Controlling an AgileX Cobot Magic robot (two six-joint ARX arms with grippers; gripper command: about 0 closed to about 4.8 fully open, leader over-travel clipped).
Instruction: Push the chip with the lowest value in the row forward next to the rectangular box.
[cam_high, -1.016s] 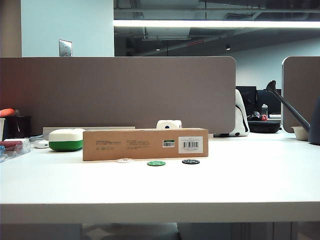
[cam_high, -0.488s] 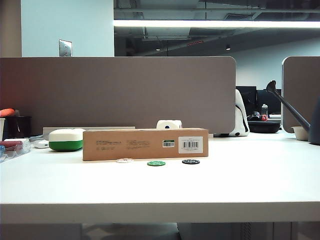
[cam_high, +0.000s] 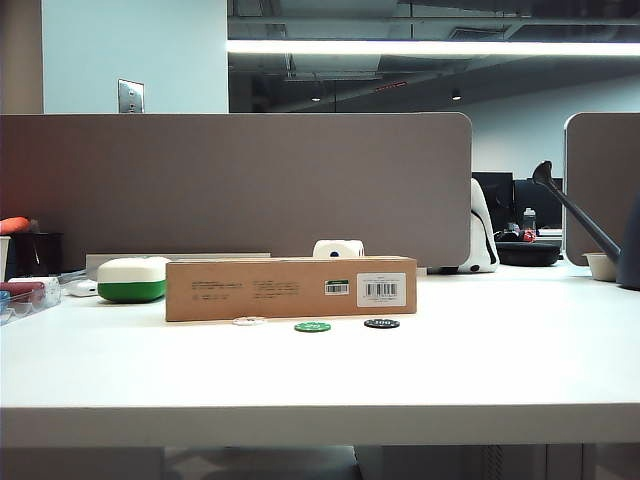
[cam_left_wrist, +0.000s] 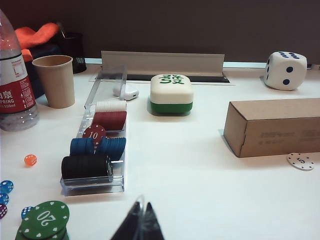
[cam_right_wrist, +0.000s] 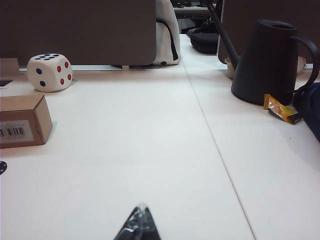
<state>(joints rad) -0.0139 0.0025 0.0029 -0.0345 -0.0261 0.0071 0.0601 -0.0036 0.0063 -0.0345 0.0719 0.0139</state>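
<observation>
- Exterior view: the white chip (cam_high: 249, 321) lies just before the rectangular box (cam_high: 290, 288), well back from the table's front edge; the green chip (cam_high: 312, 327) could get nudged.
- Left wrist view: left gripper (cam_left_wrist: 139, 223), fingertips pinched together, sits well back; a skewed push could slide the chip along the box.
- Right wrist view: right gripper (cam_right_wrist: 140, 224), tips closed too, holds nothing.

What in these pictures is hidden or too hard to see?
- Exterior view: both grippers are out of frame; numbers on the green chip and black chip are too small.
- Left wrist view: left gripper cut by the edge.
- Right wrist view: brown cardboard box cut by the edge; right gripper too.
</observation>
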